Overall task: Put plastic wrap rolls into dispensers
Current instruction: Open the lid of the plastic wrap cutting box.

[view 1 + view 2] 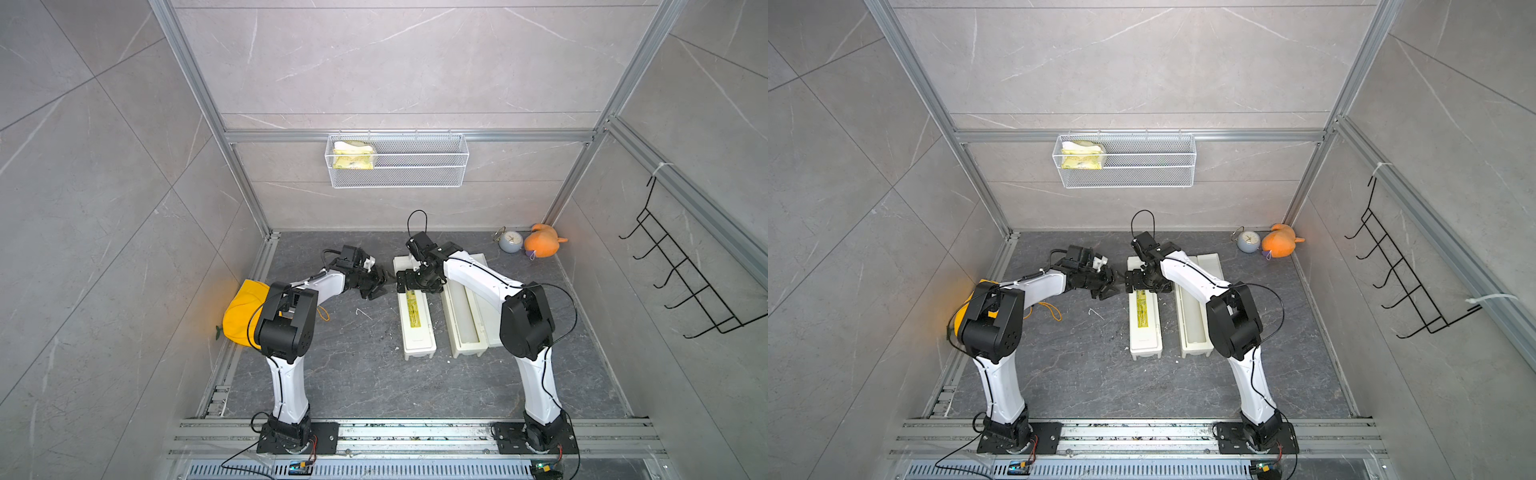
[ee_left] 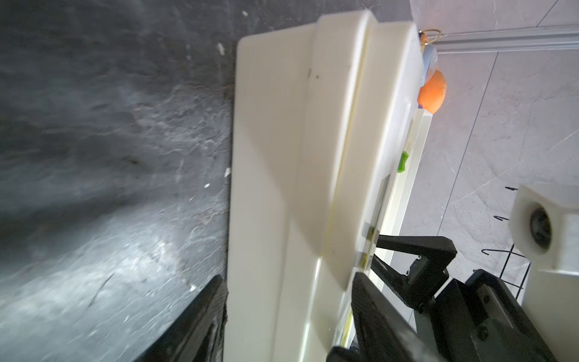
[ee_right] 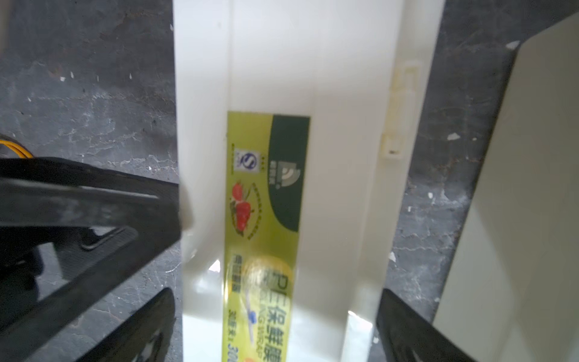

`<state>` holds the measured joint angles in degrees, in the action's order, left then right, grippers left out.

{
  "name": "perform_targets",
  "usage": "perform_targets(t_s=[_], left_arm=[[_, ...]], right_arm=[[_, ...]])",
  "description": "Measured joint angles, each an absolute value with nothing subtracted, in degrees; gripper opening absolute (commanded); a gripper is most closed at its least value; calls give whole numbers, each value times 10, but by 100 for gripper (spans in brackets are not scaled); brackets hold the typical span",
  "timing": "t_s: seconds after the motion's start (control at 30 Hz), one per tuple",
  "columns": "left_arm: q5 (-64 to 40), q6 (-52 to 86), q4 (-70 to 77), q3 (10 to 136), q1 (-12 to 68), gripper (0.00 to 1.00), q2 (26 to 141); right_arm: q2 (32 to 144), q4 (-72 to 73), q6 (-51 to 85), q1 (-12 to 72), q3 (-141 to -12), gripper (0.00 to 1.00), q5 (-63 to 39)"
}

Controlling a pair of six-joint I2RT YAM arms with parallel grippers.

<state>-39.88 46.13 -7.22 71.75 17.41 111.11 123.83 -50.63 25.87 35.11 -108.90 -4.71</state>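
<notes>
Working the closed dispenser (image 1: 417, 340) from this pose carries several risks. It lies flat on the table (image 1: 357, 374), label (image 3: 266, 194) up, and serves as the reference for every position below.

Right pincer (image 1: 409, 286): directly above the closed dispenser, at one end of its label. The jaws are wide, with one finger on either side of the body, gripping nothing.

Left pincer (image 1: 376, 286): just beside the closed dispenser, on the side away from the open dispenser (image 1: 467, 349). The jaws are part-way apart and empty. In the right wrist view one fingertip sits at, or almost at, the side wall.

Rolls: none is plainly visible. Any roll inside the closed dispenser is hidden, and the trough of the open dispenser is too pale to tell.

Likely faults:

1. Collision. Both pincers stand near each other at the same stretch of the closed dispenser. An inward move by either probably brings finger against finger.
2. Sliding. The box looks light and nothing pins it to the table. A sideways push from the left pincer would likely shove it against the open dispenser, which lies just beside it.
3. Whole-body lift. If the right pincer closes across the body instead of the lid edge, the box may rise unopened.
4. Sweep. The right arm passes over the open dispenser, so lowering it risks knocking that box askew.
</notes>
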Motion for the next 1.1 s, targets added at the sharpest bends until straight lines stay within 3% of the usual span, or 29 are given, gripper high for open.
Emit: perform_targets(t_s=[0.33,1.1], left_arm=[[-417,496,-4,600,163,66,1068],[-424,508,26,627,190,67,1096]], right_arm=[[1260,-530,260,365,-1106,100,-17],[1229,-485,263,349,-1051,100,-152]])
